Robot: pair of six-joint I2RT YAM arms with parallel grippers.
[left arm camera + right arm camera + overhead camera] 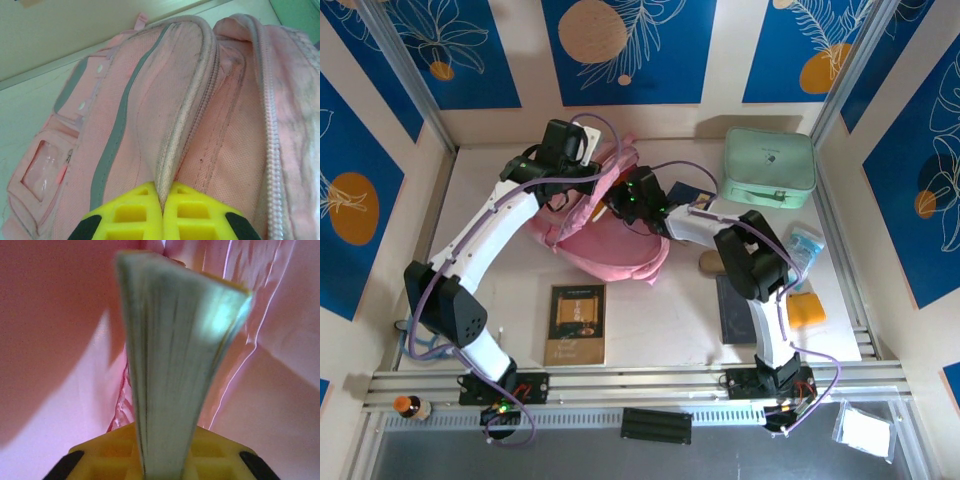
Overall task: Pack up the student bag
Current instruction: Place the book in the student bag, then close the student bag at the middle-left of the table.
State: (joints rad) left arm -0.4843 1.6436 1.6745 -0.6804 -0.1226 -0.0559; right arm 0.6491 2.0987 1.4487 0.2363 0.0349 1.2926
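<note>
Student bag (620, 245) lies at ctr of the table (660, 330) in the top view. It is pink and slumped, w/ its upper end lifted toward upper ctr of the frame. Left arm (490, 225) runs from lower left up to the bag's upper-left edge. In the left wrist view the left jaws sit at bottom ctr, together and pinching the zip-edged rim of the bag's flap, w/ fabric between the yellow pads. A grey strip (117, 135) runs diagonally up the front panel, and a clear-window pocket (42, 165) sits at lower left of that frame. Right arm (760, 265) comes from lower right and bends left, its wrist reaching the bag's opening just right of upper ctr. In the right wrist view the right jaws are opening around a book (175, 365), page-edges toward the camera and fanning a bit at the top, w/ pink lining on both sides — so it's inside the bag. Elsewhere on the table: a mint green case (768, 165) at upper right, apart from the bag; a brown book (577, 322) lying flat below the bag, left of ctr; a dark notebook (735, 308) right of ctr, partly under the right arm; an orange item (806, 308) beside it; a blue packet (807, 243) above that.
</note>
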